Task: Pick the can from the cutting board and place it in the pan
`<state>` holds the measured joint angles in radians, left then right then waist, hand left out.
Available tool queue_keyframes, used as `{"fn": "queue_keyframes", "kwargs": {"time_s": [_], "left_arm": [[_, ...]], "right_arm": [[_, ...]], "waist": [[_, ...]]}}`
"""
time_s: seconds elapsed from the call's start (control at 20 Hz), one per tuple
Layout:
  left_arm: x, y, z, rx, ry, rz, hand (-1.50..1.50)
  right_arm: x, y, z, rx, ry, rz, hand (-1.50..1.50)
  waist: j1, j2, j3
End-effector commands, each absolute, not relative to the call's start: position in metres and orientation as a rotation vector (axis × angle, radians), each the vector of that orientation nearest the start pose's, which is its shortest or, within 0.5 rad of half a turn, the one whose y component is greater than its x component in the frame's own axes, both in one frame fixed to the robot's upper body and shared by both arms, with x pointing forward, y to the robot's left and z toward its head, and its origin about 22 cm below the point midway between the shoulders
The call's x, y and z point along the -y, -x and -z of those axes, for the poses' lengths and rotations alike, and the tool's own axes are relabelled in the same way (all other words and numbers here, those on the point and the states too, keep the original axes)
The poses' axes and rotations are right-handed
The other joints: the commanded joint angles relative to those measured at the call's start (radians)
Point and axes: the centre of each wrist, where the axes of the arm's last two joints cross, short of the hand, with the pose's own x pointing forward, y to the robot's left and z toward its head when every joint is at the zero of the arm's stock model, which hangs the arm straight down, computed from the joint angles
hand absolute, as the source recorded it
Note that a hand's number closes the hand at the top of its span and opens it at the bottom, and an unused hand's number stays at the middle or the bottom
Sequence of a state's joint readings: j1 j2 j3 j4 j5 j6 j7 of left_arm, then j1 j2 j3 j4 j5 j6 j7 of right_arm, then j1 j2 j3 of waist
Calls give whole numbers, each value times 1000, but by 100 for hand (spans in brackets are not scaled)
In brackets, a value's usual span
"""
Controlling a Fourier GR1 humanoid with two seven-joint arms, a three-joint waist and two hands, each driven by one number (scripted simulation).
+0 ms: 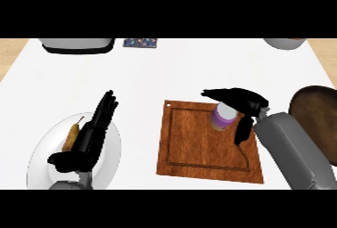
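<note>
While the can point(223, 118) stands upright at the far right of the board point(204, 147), the right hand point(242, 103) reaches over it from the right, still open. Next it calls for closing the hand round the can, before a lift and a carry right to the pan point(317, 111). Over the plate point(46, 151) at left, the left hand point(89, 138) is raised with fingers straight.

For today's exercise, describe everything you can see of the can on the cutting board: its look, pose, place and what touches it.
The can is a small cylinder with a purple body and a pale grey top. It stands on the wooden cutting board, near the board's far right corner, and looks roughly upright. The right hand is open at its upper part, hiding some of its top. Any label detail is too small to tell.
</note>
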<state>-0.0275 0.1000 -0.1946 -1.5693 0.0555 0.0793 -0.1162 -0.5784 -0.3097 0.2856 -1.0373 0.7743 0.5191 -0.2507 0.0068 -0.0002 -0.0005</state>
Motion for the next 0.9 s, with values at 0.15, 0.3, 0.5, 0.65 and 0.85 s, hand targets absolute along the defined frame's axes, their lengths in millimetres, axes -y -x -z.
{"fn": "queue_keyframes", "kwargs": {"time_s": [0.15,0.3,0.5,0.65,0.85], "left_arm": [[-212,-257,-13,1708,72,116,0],[-200,-249,-13,1693,52,147,0],[-201,-244,5,1694,48,135,0],[-214,-249,-28,1704,61,141,0],[-217,-234,-25,1682,77,135,0]], "right_arm": [[202,-380,-25,1144,158,-1727,150],[202,-378,-18,1216,212,-1801,150],[204,-373,-17,1234,215,-1815,150],[200,-379,-1,1270,241,-1791,150],[209,-380,-22,1397,318,-1732,150]], "waist": [[10,5,1],[6,3,1],[-2,1,0],[5,2,1],[1,-1,1]]}}
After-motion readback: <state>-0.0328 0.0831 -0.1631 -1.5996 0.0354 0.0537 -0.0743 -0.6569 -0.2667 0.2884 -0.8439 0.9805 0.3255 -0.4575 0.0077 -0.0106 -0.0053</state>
